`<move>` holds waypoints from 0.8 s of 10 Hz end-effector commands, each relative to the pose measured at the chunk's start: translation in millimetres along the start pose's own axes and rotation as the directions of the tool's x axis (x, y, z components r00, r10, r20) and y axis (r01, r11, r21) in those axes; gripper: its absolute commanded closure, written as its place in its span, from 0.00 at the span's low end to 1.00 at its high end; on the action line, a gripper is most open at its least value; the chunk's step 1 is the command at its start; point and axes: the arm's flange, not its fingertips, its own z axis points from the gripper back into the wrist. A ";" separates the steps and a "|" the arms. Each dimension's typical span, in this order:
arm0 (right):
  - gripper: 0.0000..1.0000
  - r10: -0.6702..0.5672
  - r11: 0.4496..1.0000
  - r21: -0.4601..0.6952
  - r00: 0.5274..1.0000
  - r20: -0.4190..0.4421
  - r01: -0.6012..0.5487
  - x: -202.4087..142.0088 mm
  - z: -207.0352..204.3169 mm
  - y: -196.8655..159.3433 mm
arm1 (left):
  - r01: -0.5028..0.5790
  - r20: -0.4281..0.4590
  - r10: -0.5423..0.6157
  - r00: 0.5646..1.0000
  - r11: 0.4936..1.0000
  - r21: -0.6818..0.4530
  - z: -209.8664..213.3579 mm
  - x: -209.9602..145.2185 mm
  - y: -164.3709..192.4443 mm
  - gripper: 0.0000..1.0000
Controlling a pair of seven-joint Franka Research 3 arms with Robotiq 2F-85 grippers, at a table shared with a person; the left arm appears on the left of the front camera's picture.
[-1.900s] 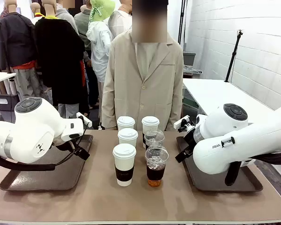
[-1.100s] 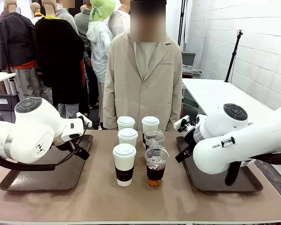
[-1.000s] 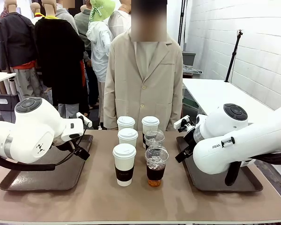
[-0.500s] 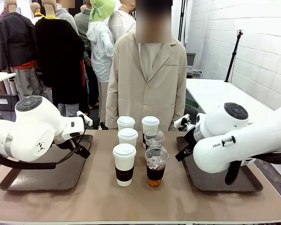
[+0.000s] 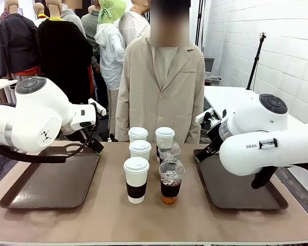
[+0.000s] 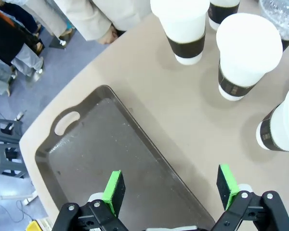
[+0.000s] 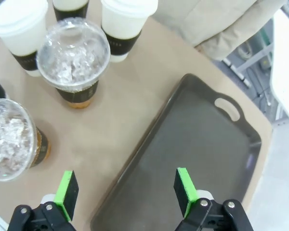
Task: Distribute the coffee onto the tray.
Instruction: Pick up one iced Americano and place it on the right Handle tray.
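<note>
Six coffee cups stand mid-table in two rows. Four are white paper cups with dark sleeves, the nearest [image 5: 136, 179] in front, with others [image 5: 140, 150] [image 5: 165, 137] behind it. Two clear dome-lidded iced coffees [image 5: 171, 180] [image 5: 169, 151] stand to their right. My left gripper [image 6: 171, 187] is open above the inner edge of the left tray [image 6: 101, 159], with white cups [image 6: 245, 53] ahead of it. My right gripper [image 7: 126, 186] is open above the edge of the right tray [image 7: 202, 144], with the iced coffees [image 7: 74, 57] [image 7: 9, 139] beside it. Neither holds anything.
Two dark trays lie bare, the left tray [image 5: 51, 179] and the right tray [image 5: 236, 184], on either side of the cups. A person in a beige coat [image 5: 161, 87] stands at the far edge behind the cups. The brown table [image 5: 143, 220] has free room in front.
Both arms have lifted higher above their trays. The person shifted slightly right. The cups have not moved.
</note>
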 end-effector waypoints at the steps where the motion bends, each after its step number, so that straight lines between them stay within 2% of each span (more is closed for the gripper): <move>1: 0.00 0.052 0.998 0.033 0.998 0.040 -0.054 -4.9 15.2 -4.0 | 0.026 0.026 -0.026 0.999 1.000 0.001 13.6 -1.7 4.8 0.00; 2: 0.00 0.067 0.996 0.046 0.990 0.122 -0.073 -11.1 25.6 -6.0 | 0.046 0.087 -0.044 0.995 0.999 -0.020 22.2 -5.5 11.5 0.00; 4: 0.00 0.066 0.995 0.061 0.980 0.185 -0.078 -22.6 36.9 -10.7 | 0.047 0.171 -0.028 0.985 0.993 -0.113 35.0 -13.8 28.1 0.00; 8: 0.00 0.030 0.983 0.162 0.944 0.329 -0.088 -50.4 52.2 -26.3 | 0.064 0.311 0.000 0.950 0.979 -0.196 57.5 -37.5 45.9 0.00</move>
